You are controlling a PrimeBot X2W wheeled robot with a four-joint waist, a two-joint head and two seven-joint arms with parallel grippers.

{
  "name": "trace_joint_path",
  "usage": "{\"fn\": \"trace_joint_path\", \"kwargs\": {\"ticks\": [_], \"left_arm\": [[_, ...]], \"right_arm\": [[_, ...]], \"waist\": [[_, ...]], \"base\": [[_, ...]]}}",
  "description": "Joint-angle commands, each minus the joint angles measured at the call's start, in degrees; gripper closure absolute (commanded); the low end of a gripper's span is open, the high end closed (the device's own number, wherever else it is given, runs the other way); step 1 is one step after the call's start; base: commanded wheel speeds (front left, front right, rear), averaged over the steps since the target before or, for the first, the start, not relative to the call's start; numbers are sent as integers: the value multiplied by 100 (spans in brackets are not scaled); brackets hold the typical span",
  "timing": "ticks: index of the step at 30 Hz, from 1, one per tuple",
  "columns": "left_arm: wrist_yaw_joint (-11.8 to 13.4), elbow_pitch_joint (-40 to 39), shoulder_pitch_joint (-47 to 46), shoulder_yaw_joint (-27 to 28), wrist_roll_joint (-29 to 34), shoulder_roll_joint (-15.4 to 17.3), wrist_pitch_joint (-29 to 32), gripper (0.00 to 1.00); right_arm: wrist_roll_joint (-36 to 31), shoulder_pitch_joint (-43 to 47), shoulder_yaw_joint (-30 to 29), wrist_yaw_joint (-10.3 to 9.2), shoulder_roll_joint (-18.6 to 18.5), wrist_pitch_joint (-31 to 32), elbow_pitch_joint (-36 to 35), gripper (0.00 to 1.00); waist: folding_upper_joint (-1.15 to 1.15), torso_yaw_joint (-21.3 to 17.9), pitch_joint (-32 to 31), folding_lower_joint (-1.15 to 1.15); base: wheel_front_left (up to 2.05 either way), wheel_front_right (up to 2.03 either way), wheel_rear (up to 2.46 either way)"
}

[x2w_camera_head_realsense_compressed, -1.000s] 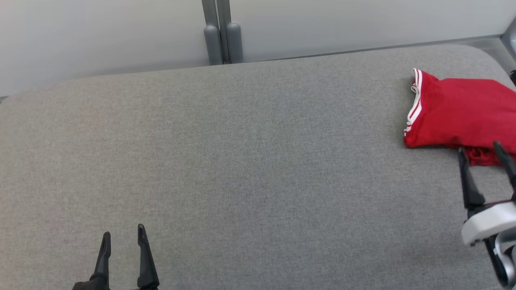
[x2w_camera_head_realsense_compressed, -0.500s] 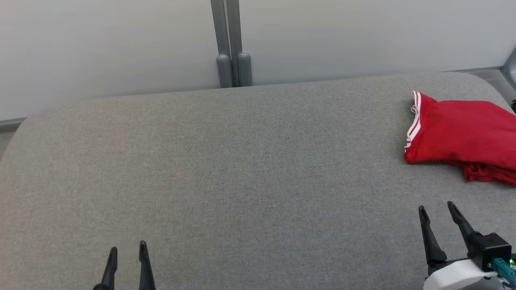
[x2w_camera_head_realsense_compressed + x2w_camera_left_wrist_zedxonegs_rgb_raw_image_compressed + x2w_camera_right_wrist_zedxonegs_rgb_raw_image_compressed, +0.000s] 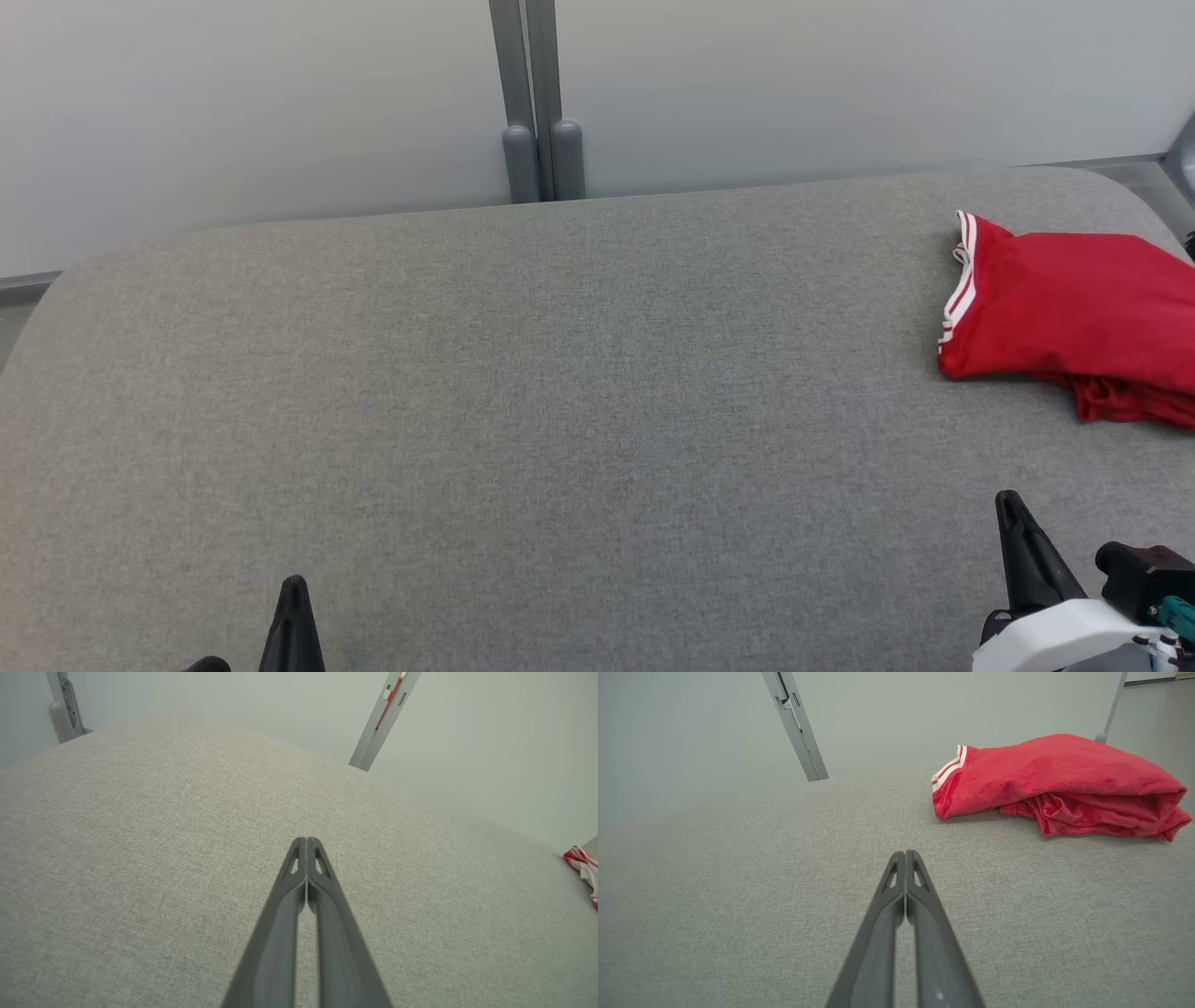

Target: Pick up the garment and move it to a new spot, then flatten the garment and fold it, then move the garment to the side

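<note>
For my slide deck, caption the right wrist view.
Shut, empty right gripper over the grey surface; folded red garment lies ahead.

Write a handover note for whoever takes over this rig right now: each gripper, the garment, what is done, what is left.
Left gripper: shut, empty, over the bare grey table.
Right gripper: shut, empty, short of the garment, not touching it.
Garment: red with white-striped trim, folded, lying at the table's right end.
Done: folded and set to the side, by its look.
Left: probably nothing; a crumpled layer pokes out along the near edge, if tidying is wanted.
</note>
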Motion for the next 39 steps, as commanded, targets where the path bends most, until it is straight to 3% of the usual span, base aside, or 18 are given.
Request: {"fn": "trace_joint_path", "kwargs": {"ticks": [1,39], "left_arm": [[-50,-45,-186,43,-265,65,45,100],[-512,302,-960,320,-3331,174,761,100]], "right_arm": [[291,-174,-44,-1,-12,50,-71,100],[3681,-653,-183,-4,215,859,20,100]], "waist": [[0,1,1,0],[0,29,20,0]], "base": [[0,0,0],[0,0,0]]}}
